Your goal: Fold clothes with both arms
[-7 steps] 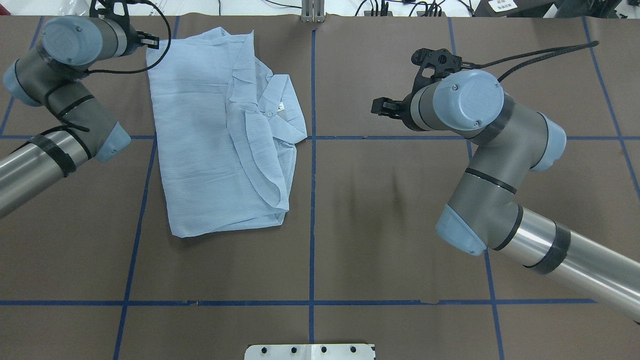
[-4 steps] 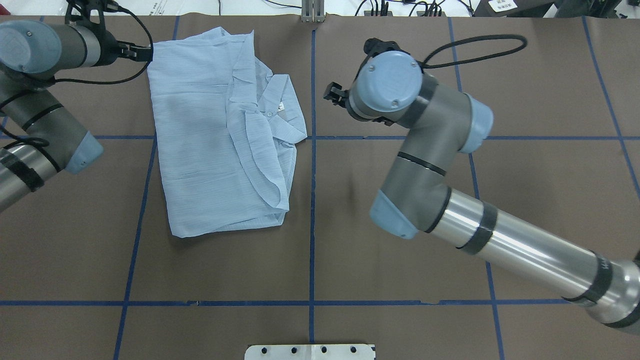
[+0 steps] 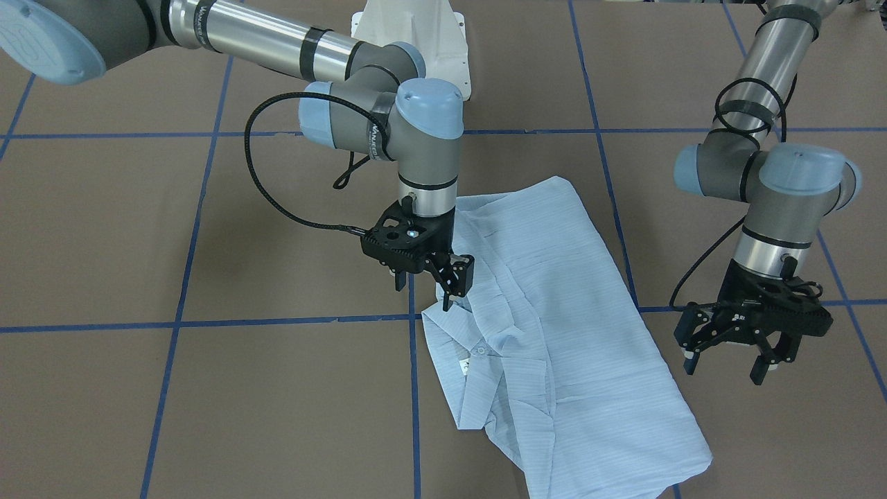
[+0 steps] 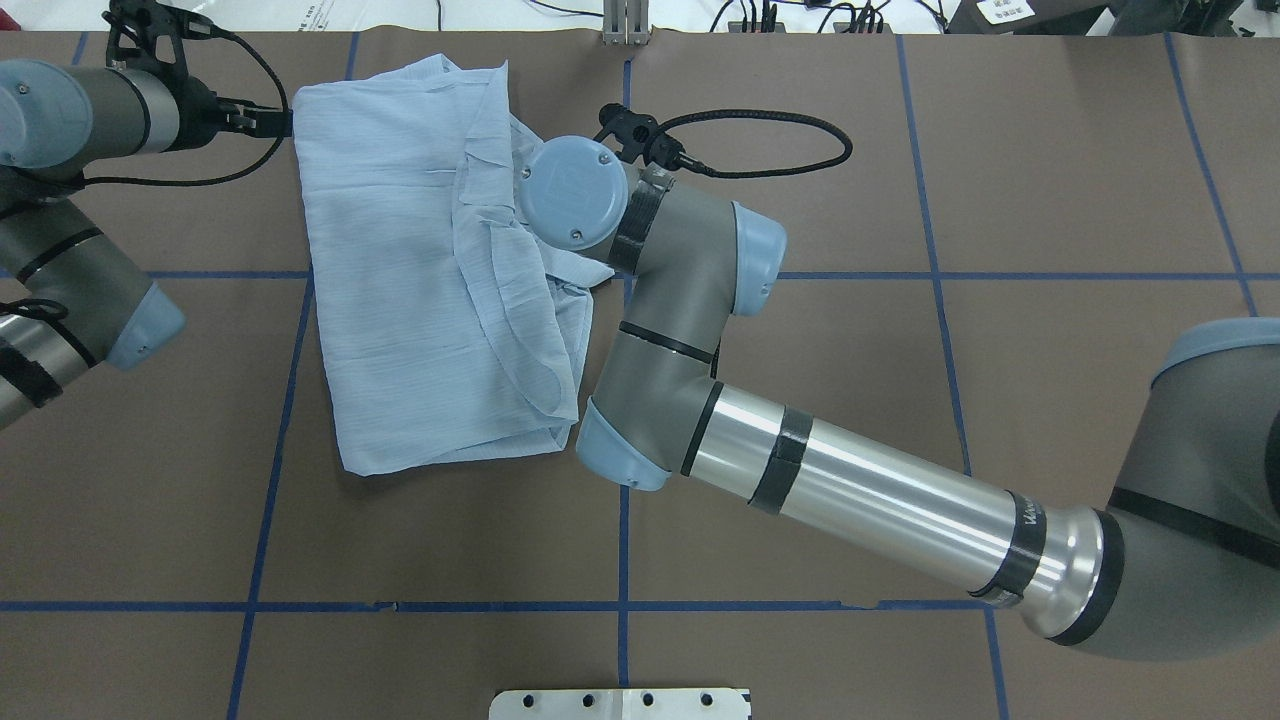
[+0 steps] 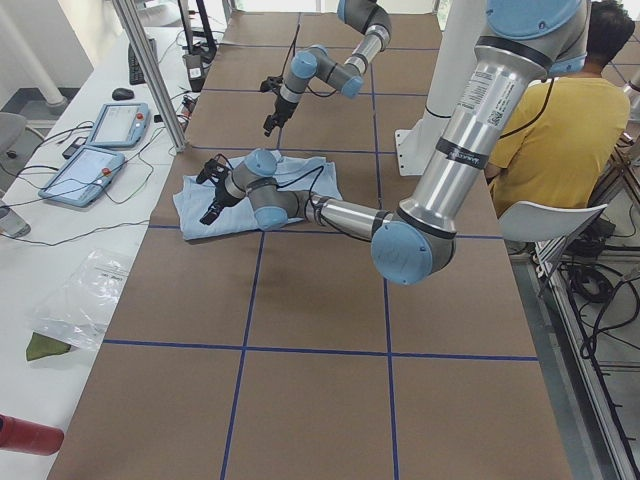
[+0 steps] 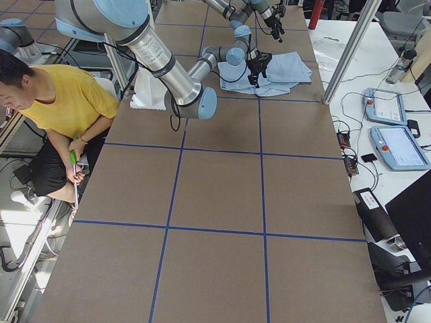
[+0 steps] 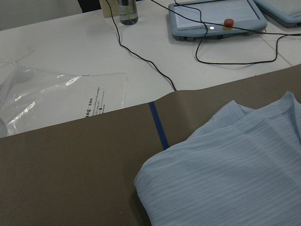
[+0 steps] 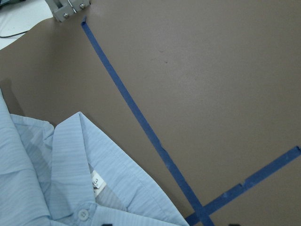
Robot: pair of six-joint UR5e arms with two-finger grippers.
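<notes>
Front-facing: shirt point(image 3: 575, 333) collar under R gripper point(image 3: 426, 287), not touching; L gripper point(image 3: 724, 364) beside

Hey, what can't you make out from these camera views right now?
- Overhead view: the right gripper is hidden under the wrist of the right arm, which also covers part of the collar of the shirt.
- Right wrist view: the collar label is partly tucked under fabric, so unreadable.
- Left wrist view: the left gripper is out of frame.

Lighting: bright, even, from overhead. Shadows: soft and faint on the table point(image 4: 450, 540). Glare: pale streaks along the right arm point(image 4: 880, 490), on its silver tube. Focus: sharp; side views bend slightly at edges.
</notes>
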